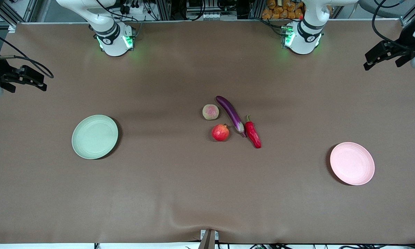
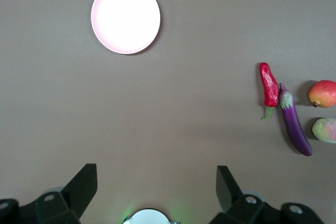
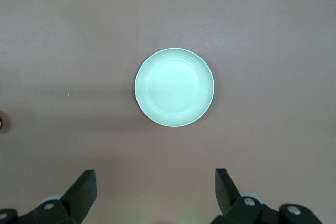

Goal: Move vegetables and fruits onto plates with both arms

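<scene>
A purple eggplant (image 1: 231, 114), a red chili pepper (image 1: 253, 133), a red pomegranate (image 1: 220, 132) and a tan-green fruit (image 1: 210, 111) lie close together mid-table. The empty pale green plate (image 1: 95, 137) sits toward the right arm's end, and the empty pale pink plate (image 1: 352, 163) toward the left arm's end. My left gripper (image 1: 382, 64) hangs open and empty high over its end of the table. Its wrist view shows its open jaws (image 2: 156, 182), the pink plate (image 2: 126, 17), chili (image 2: 270, 86), eggplant (image 2: 295, 124), pomegranate (image 2: 323, 93) and tan-green fruit (image 2: 325, 129). My right gripper (image 1: 25, 86) is open and empty over its end (image 3: 155, 184), above the green plate (image 3: 174, 87).
A brown cloth (image 1: 179, 193) covers the table. The two arm bases (image 1: 114, 38) (image 1: 302, 38) glow green along the edge farthest from the front camera, with cables and racks past them. A small bracket (image 1: 208, 238) sits at the nearest edge.
</scene>
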